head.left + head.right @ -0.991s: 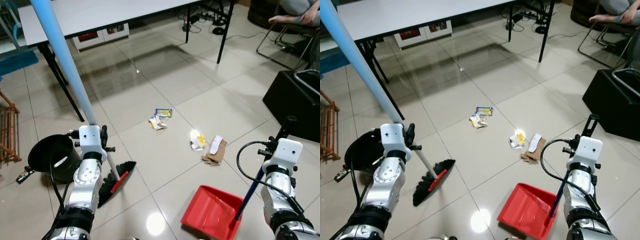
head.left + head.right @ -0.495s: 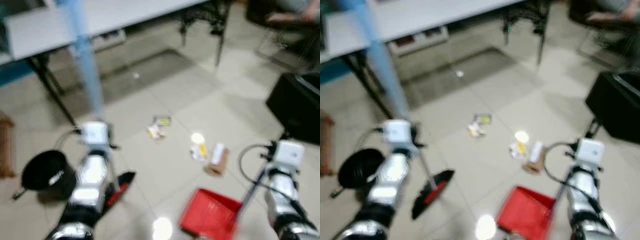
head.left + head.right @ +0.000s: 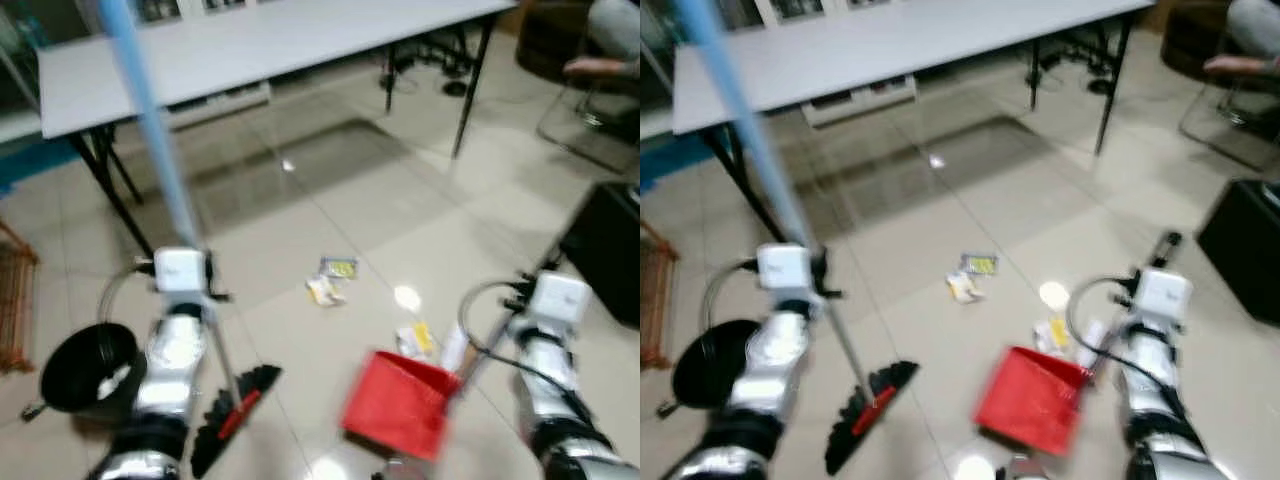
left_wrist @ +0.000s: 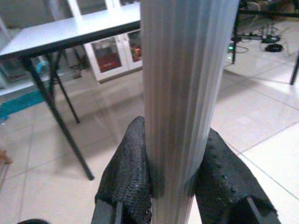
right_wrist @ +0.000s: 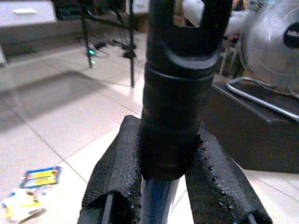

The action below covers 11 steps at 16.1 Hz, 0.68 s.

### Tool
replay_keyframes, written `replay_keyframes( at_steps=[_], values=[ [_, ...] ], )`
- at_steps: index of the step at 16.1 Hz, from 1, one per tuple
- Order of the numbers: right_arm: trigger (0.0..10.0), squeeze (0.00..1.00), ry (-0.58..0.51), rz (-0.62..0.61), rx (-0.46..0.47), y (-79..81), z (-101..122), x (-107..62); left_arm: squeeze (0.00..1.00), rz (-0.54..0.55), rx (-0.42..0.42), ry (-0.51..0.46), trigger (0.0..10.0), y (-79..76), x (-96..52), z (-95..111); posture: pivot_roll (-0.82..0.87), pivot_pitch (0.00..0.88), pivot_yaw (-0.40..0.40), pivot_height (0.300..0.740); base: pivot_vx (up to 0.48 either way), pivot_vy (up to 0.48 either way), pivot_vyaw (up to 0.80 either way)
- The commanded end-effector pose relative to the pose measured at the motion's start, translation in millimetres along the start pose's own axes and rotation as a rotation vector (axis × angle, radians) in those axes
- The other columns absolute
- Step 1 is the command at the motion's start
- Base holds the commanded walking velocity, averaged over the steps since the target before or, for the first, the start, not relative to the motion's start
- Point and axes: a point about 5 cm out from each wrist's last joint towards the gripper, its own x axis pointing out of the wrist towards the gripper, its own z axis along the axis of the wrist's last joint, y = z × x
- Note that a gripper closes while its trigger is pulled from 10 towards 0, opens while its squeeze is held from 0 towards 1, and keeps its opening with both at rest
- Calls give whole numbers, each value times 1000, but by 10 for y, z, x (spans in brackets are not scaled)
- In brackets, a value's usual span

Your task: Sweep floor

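Long pale-blue broom (image 3: 150,150), black bristles on tile floor (image 3: 300,220), red plastic dustpan (image 3: 395,405) just beside scraps (image 3: 333,280). L wrist: left gripper (image 4: 171,175) clamped on pole. R wrist: right gripper (image 5: 166,186) clamped on black dustpan handle (image 5: 180,93).

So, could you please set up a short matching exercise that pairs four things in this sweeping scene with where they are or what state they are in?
Things:
1. broom
2. red dustpan
3. black bucket
4. snack wrappers

Places or states:
A. on the floor at the robot's far left
B. pole clamped in the left claw
C. lying on the tiles ahead, between the two arms
D. handle clamped in the right claw

Pairs: 1-B, 2-D, 3-A, 4-C
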Motion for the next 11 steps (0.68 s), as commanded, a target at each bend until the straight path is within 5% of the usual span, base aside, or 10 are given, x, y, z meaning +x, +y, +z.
replay_keyframes(
  at_steps=[1, 8, 11],
  values=[
    [10000, 0, -32, 7, 5, 42, 80, 44, 0, 26, 6, 2, 10000, 112, 12, 8, -19, 28, 46, 740, 480, 0, 0],
    [10000, 0, -28, 7, 17, 49, 73, 40, 0, 18, 10, 2, 10000, 103, 17, 10, -21, 22, 49, 740, 480, 0, 0],
    [10000, 0, -32, 6, 31, 54, 97, 59, 0, 15, 9, 2, 10000, 101, 20, 11, -22, 24, 49, 740, 480, 0, -750]
  ],
)
